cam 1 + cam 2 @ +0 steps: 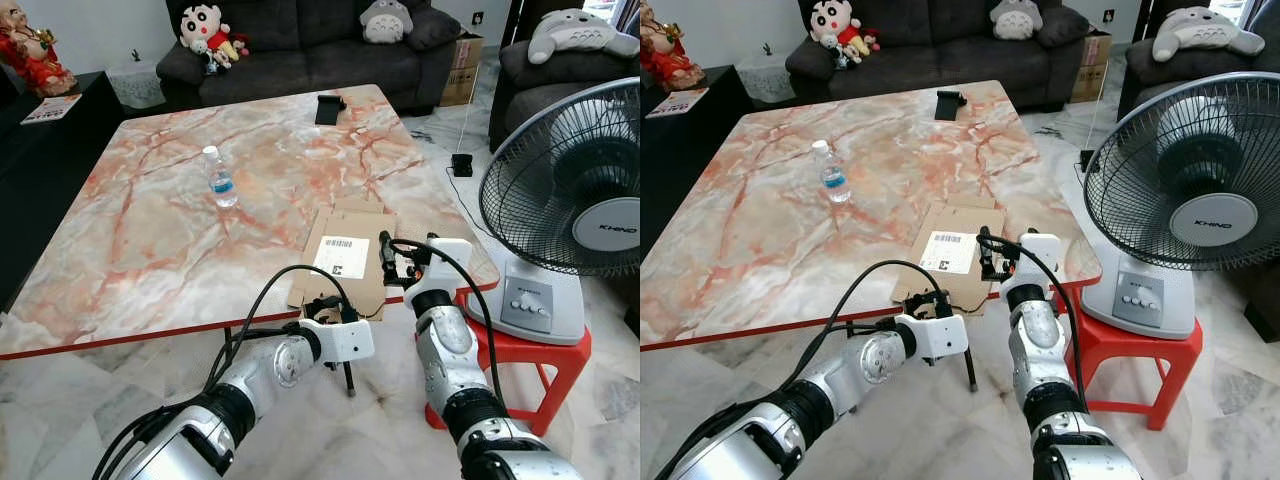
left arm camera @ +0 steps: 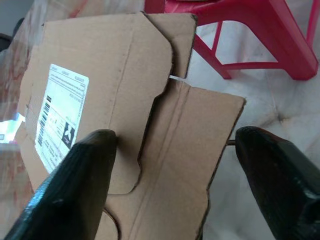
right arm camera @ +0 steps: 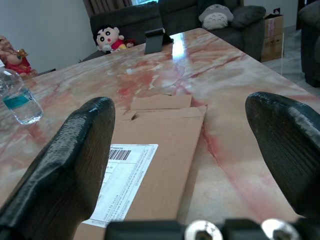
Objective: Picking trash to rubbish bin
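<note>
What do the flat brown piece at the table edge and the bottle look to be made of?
The flat piece looks like plain brown corrugated cardboard: matte, with fold creases, cut flaps and a white printed label. The bottle seems clear thin plastic, see-through with a white cap and blue label. The left claw is open around the cardboard's overhanging edge.

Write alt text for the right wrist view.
The right gripper, fingers wide open, is higher than a flattened cardboard box that lies label up on a marble table. A water bottle stands to one side, and a sofa with plush toys sits beyond the table.
</note>
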